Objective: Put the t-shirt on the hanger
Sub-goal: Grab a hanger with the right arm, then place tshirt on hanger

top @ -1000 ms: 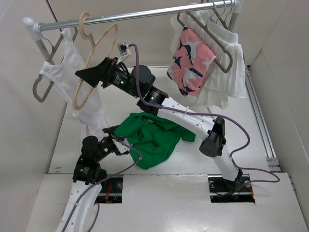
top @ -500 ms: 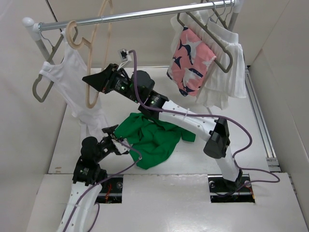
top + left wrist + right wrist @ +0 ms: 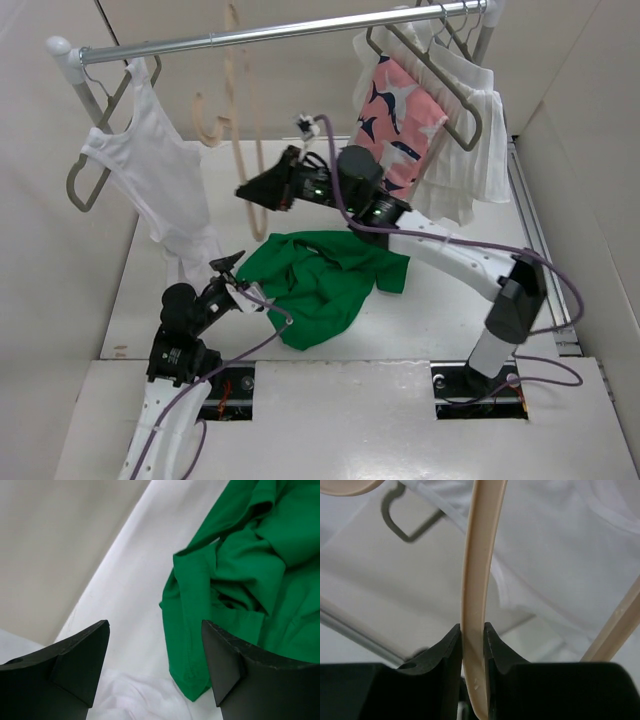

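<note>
Starting from the t-shirt [image 3: 325, 285]: it lies crumpled on the table [image 3: 450, 330], a loose green heap, and from above I cannot pick out its collar or hem. The hanger [image 3: 240, 100] is in the air up beyond the t-shirt's far left corner. Its long axis is close to upright, its top end reaches past the rail [image 3: 300, 28] in the overhead view, and its hook curls out on the side away from the t-shirt, seemingly free of the rail. My right claw [image 3: 258, 192] is clamped on the hanger's lower limb, just above the t-shirt's far edge; the wrist view shows both jaws pinching the beige bar with no gap. My left claw [image 3: 232, 262] sits at the t-shirt's left edge, jaws spread wide and holding nothing, with the nearest green fold lying just ahead of them. So the left claw is the nearer one to the cloth. I judge the hanger must come down and tip toward level before one end can enter an opening. Left of the t-shirt hangs the white tank top [image 3: 150, 170], close to the hook, which could snag on it. Beyond the t-shirt's far right hangs the pink patterned garment [image 3: 395, 120], and open table shows on the t-shirt's right and near sides
</note>
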Controlling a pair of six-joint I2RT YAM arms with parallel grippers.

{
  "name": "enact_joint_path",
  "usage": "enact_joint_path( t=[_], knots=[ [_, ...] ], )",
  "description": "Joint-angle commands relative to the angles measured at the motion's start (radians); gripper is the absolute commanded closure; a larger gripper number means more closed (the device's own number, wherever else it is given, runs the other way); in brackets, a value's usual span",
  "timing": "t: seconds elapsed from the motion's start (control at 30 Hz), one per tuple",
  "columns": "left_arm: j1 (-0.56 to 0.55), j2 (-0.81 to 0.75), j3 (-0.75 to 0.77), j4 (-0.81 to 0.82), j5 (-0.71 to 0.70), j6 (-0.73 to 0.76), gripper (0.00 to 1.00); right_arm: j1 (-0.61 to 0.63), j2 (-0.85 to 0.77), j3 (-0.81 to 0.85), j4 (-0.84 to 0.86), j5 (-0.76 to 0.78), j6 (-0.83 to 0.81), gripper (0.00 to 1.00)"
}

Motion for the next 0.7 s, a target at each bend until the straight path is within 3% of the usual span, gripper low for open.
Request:
enact_joint_path(
  t=[0.0, 0.2, 0.3, 0.47, 0.53, 0.57, 0.67],
  knots=[
    [-0.004, -0.035, 0.066, -0.004, 0.1, 0.03, 0.3, -0.085, -0.187, -0.184, 0.002, -0.127, -0.159, 1.0],
    [-0.004, -0.109, 0.066, -0.063, 0.123, 0.091, 0.27, -0.174, -0.377, -0.377, -0.328, -0.182, -0.447, 1.0],
    [-0.004, -0.152, 0.033, 0.06, 0.057, -0.01, 0.19, -0.183, -0.475, -0.527, -0.348, -0.242, -0.477, 1.0],
    [-0.004, -0.1, -0.049, 0.482, -0.117, -0.225, 0.05, -0.203, -0.577, -0.695, -0.407, -0.446, -0.57, 1.0],
    [-0.004, -0.033, -0.04, 0.58, -0.118, -0.205, 0.05, -0.203, -0.618, -0.711, -0.557, -0.5, -0.641, 1.0],
    [-0.004, 0.042, -0.027, 0.638, -0.091, -0.17, 0.05, -0.203, -0.619, -0.697, -0.643, -0.489, -0.754, 1.0],
    [-0.004, 0.147, 0.028, 0.709, 0.078, -0.061, 0.05, -0.214, -0.614, -0.663, -0.887, -0.44, -0.926, 1.0]
  ],
)
